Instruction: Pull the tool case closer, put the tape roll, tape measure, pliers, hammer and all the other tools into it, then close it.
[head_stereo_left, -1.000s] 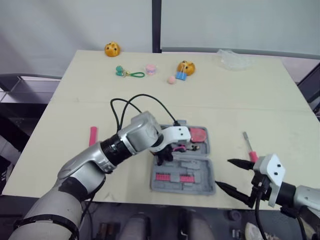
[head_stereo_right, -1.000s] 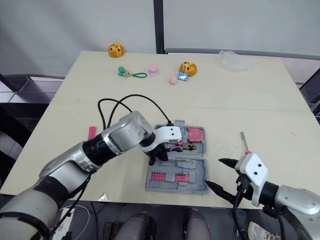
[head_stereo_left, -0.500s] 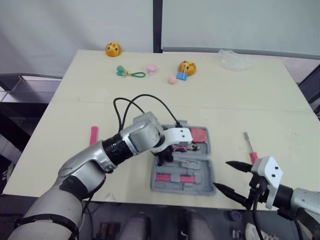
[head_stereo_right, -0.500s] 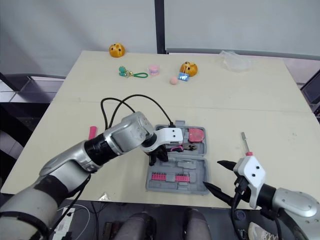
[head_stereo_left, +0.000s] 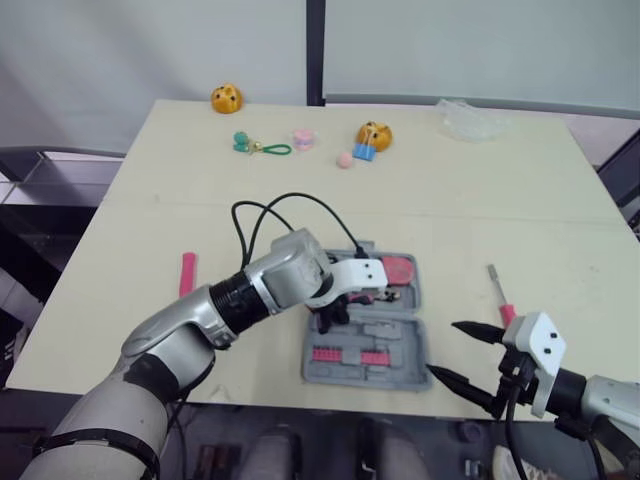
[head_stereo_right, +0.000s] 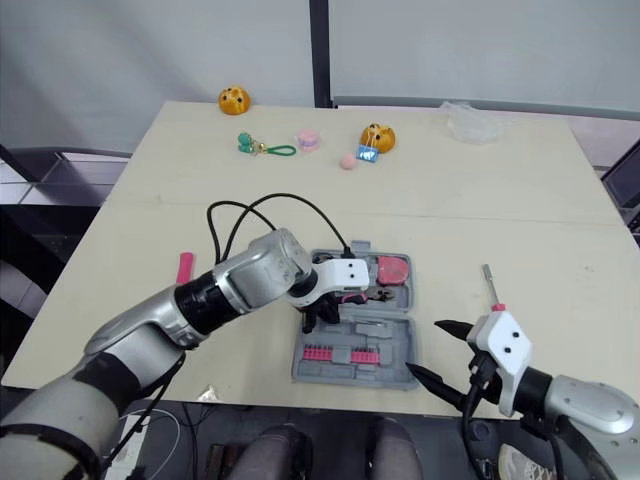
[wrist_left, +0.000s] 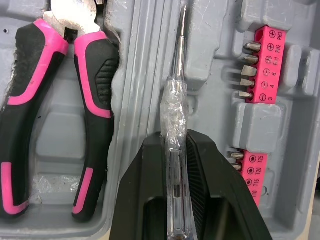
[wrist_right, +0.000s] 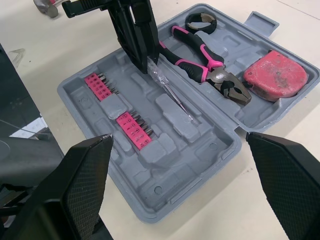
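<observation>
– While the left gripper (head_stereo_left: 330, 315) is staying over the tool case (head_stereo_left: 415, 350), head view: its forearm is creeping rightward since a second ago. The right gripper (head_stereo_left: 445, 348) is hanging wide open by the case's near corner.
– Left wrist?
– It is pinching a clear screwdriver (wrist_left: 172, 115) into the slot beside the pliers (wrist_left: 95, 85); seating, not released.
– Right wrist?
– Tape measure (wrist_right: 275, 75) is lying in the case. Pale table (head_stereo_left: 450, 200), grey wall behind.

The handle of the screwdriver (wrist_left: 172, 107) runs off the left wrist view inside the left gripper (wrist_left: 173, 137), and the pliers (wrist_left: 95, 85) are cut at the nose. From the head, that gripper covers part of the case (head_stereo_left: 400, 368); the far trinkets (head_stereo_left: 301, 137) are too small to identify.
</observation>
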